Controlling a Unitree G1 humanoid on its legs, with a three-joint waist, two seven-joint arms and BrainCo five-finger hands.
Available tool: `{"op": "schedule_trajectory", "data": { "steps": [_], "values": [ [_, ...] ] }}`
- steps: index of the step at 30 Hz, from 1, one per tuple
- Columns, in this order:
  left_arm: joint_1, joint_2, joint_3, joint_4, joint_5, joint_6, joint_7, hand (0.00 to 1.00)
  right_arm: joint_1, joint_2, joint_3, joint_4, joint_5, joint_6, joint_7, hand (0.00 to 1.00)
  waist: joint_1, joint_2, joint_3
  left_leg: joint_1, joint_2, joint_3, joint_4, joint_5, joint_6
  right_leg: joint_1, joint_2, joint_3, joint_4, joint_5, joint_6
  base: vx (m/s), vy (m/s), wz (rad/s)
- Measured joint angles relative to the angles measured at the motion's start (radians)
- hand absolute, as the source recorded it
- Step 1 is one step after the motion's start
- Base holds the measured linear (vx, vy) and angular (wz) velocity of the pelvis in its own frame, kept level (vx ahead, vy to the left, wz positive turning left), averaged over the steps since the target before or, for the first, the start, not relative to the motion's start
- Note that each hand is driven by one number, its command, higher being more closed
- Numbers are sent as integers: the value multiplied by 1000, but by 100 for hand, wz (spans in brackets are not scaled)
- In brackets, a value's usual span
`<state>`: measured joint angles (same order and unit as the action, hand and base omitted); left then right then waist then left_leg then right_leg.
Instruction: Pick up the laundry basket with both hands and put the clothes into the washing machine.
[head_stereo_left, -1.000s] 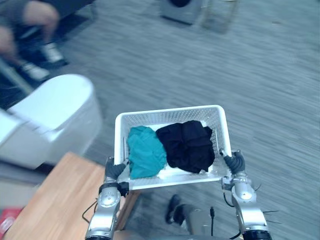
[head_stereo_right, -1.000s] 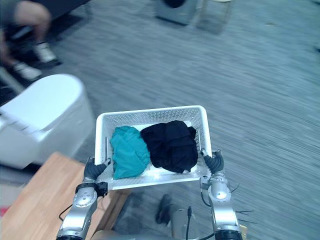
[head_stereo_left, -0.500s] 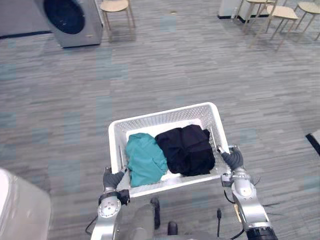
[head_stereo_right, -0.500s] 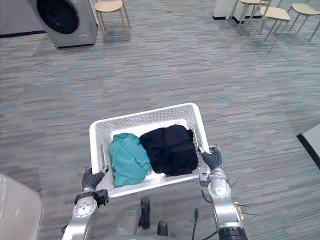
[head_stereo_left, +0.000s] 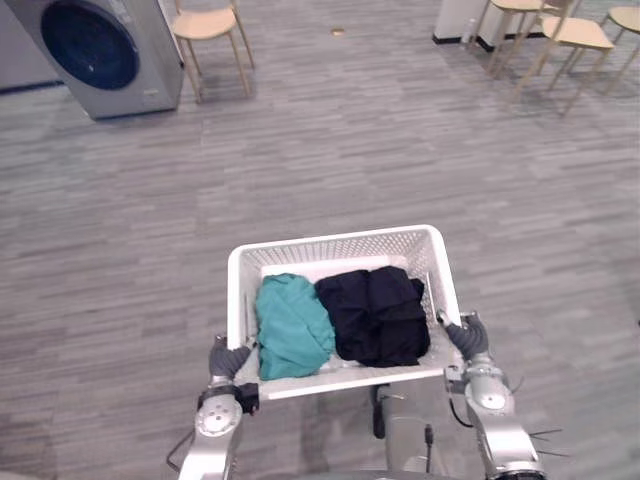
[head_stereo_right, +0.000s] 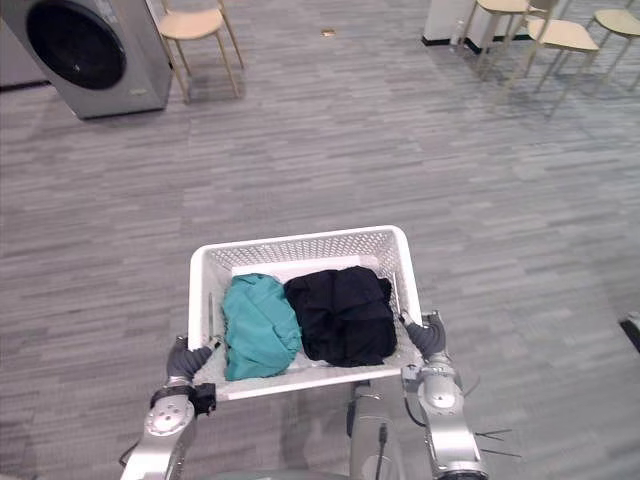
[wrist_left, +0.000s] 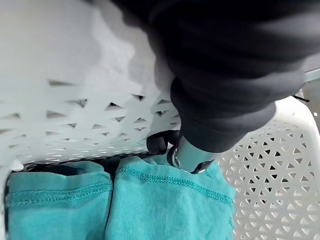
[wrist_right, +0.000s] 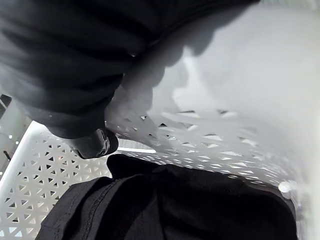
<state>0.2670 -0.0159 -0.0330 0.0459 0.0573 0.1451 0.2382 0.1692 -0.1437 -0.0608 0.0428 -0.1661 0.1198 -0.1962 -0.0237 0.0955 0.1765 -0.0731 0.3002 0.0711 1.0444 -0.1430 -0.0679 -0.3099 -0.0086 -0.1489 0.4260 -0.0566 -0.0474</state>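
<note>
1. An open room with a grey plank floor (head_stereo_left: 400, 150). The washing machine (head_stereo_left: 95, 50), with its dark round door, stands far off to the robot's left. A wooden chair (head_stereo_left: 205, 25) is just beside it, and more chairs (head_stereo_left: 560, 35) are far off to the right.
2. The white perforated laundry basket (head_stereo_left: 340, 248) hangs above the floor in front of the robot, carried between both hands and well apart from the machine.
3. The left hand (head_stereo_left: 228, 358) takes the near left corner and the right hand (head_stereo_left: 463, 337) the near right side. Gripping opposite ends probably holds the basket roughly level, so nothing slides out.
4. In the left wrist view a dark-tipped thumb (wrist_left: 187, 155) hooks over the rim into the basket, pinching the wall. The right wrist view shows the same on its side (wrist_right: 95, 145). The fingers on the outer wall are hidden.
5. The clothes are in the basket. A teal garment (head_stereo_left: 292, 325) lies on the left, next to the left hand's thumb. A black garment (head_stereo_left: 375, 315) lies touching it on the right, bunched low below the rim.
6. By my judgement, the lifting step is done. The carry to the machine remains, and then the clothes have to go through the door.
</note>
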Motion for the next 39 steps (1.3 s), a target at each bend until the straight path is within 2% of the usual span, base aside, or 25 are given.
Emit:
{"op": "schedule_trajectory", "data": {
  "steps": [3,5,7,8,9,10,11,13,14,15,16,18,22,25,26,27,28,29,30,31,32,33,35,37,39],
  "values": [
    [8,-4,-7,-8,-19,-2,-5,100,50,-2,-1,-101,0,0,-18,100,39,-12,7,-158,40,138,75,-68,65,208,2,-25,-117,-66,-10,582,-141,42],
    [13,-5,-4,-43,-22,-18,-17,100,34,-8,-5,-118,3,-3,-19,100,46,-24,8,-273,-46,185,-275,-98,62,320,-17,-44,-235,-88,17,527,-5,32],
    [16,-13,0,-49,-20,-20,-17,100,3,-18,-7,-82,8,-3,-17,100,66,-14,5,-284,-119,148,-651,-31,-28,385,-32,-40,-285,-111,47,531,105,-7],
    [21,-19,2,-49,-16,-18,-17,100,-9,-23,-11,-48,8,-3,-17,100,72,-7,4,-289,-132,133,-742,53,-31,434,-31,-33,-314,-134,74,558,171,-26],
    [24,-18,2,-49,-15,-16,-17,100,-11,-22,-9,-32,8,-3,-17,100,80,-12,2,-279,-140,135,-728,103,-12,459,-39,-25,-319,-142,92,625,237,-20],
    [24,-5,2,-49,-14,-11,-18,100,-10,-5,-11,-18,8,-3,-17,100,88,-30,-13,-276,-175,136,-680,131,69,483,-78,-16,-298,-170,124,685,237,-10],
    [20,-1,2,-49,-12,-11,-18,100,-8,1,-15,-17,8,-5,-16,100,83,-61,-21,-304,-195,150,-586,62,126,463,-123,-8,-221,-203,174,706,227,0],
    [14,2,-3,-46,-6,-9,-21,100,-19,5,-25,2,7,-6,-12,100,86,-88,-16,-295,-219,188,-503,-30,156,374,-177,58,27,-228,224,679,241,-6],
    [11,14,-3,-44,-6,2,-21,100,-32,24,-32,23,7,-5,-3,100,68,-108,-9,-238,-250,189,-515,-83,165,269,-210,100,296,-157,276,784,278,3],
    [9,25,-3,-43,-6,9,-21,100,-30,36,-35,30,6,-4,2,100,57,-113,-6,-197,-263,184,-528,-105,168,230,-216,115,416,-123,284,783,202,22],
    [9,43,-3,-28,-6,12,-21,100,-23,49,-32,47,5,-3,6,100,42,-118,-4,-107,-279,178,-564,-131,171,179,-217,126,588,-144,239,665,111,16],
    [11,60,-3,-26,-5,13,-20,100,-12,51,-19,57,-1,-6,6,100,36,-102,-7,59,-280,171,-680,-138,171,92,-199,63,625,-195,149,617,49,-13],
    [-55,89,-5,-14,-6,5,-19,100,-21,50,-24,46,-1,-26,4,100,8,-80,-11,207,-253,146,-823,-159,134,-109,-142,-42,280,-205,98,661,-36,13],
    [-76,98,-9,14,-5,5,-19,100,-18,49,-24,45,-2,-23,4,100,-24,-97,3,367,-254,145,-907,-191,70,-140,-98,15,-231,22,150,620,-132,25],
    [-70,98,-17,24,-4,4,-19,100,-4,45,-24,45,-3,-21,4,100,-37,-110,-1,437,-255,131,-909,-223,18,-151,-97,38,-271,93,111,738,-183,29],
    [-71,91,-18,40,-4,5,-19,100,-3,35,-25,49,-4,-13,5,100,-45,-96,-3,464,-240,121,-907,-229,9,-148,-86,47,-233,195,88,811,-202,20],
    [-70,67,-18,54,8,10,-19,100,-5,26,-26,49,-5,2,7,100,-43,-55,-27,457,-193,107,-857,-221,-3,-177,-55,50,-147,245,58,837,-214,7],
    [-77,48,-24,56,16,9,-19,100,-12,25,-43,49,-5,6,9,100,-48,-15,-27,411,-145,90,-740,-186,-41,-184,-23,24,-76,198,34,814,-231,3],
    [-83,39,-25,59,18,8,-20,100,-12,25,-47,49,-4,7,11,100,-44,-8,-26,374,-125,79,-649,-144,-51,-180,-16,9,-46,165,20,750,-266,14],
    [-90,34,-22,75,26,9,-21,100,-4,22,-48,48,-3,11,16,100,-44,-7,-20,285,-88,68,-439,17,-50,-137,-8,-8,-12,92,9,737,-277,25],
    [-67,30,-18,77,25,8,-23,100,1,21,-39,43,0,13,21,100,-46,0,10,213,-19,69,-209,270,-47,-19,8,-22,-35,39,3,731,-265,30],
    [-63,27,-19,77,24,8,-23,100,5,14,-39,36,0,14,19,100,-41,8,18,155,21,71,-70,251,-43,40,19,-35,-59,23,-3,662,-197,12],
    [-46,15,-31,65,11,-3,-18,100,24,12,-41,-30,-1,12,-3,100,9,-2,26,-49,82,142,165,45,29,217,35,-26,-172,-11,-10,638,-141,-7],
    [-39,21,-31,34,-6,-19,-22,100,33,12,-40,-68,3,8,-1,100,25,-16,29,-153,68,238,8,-62,51,323,16,-31,-266,-35,-10,622,-52,20],
    [-33,16,-32,8,-6,-29,-22,100,33,7,-42,-80,18,3,-7,100,26,-15,30,-235,6,258,-250,-76,60,393,-6,-47,-305,-70,13,570,47,34]
  ]
}}
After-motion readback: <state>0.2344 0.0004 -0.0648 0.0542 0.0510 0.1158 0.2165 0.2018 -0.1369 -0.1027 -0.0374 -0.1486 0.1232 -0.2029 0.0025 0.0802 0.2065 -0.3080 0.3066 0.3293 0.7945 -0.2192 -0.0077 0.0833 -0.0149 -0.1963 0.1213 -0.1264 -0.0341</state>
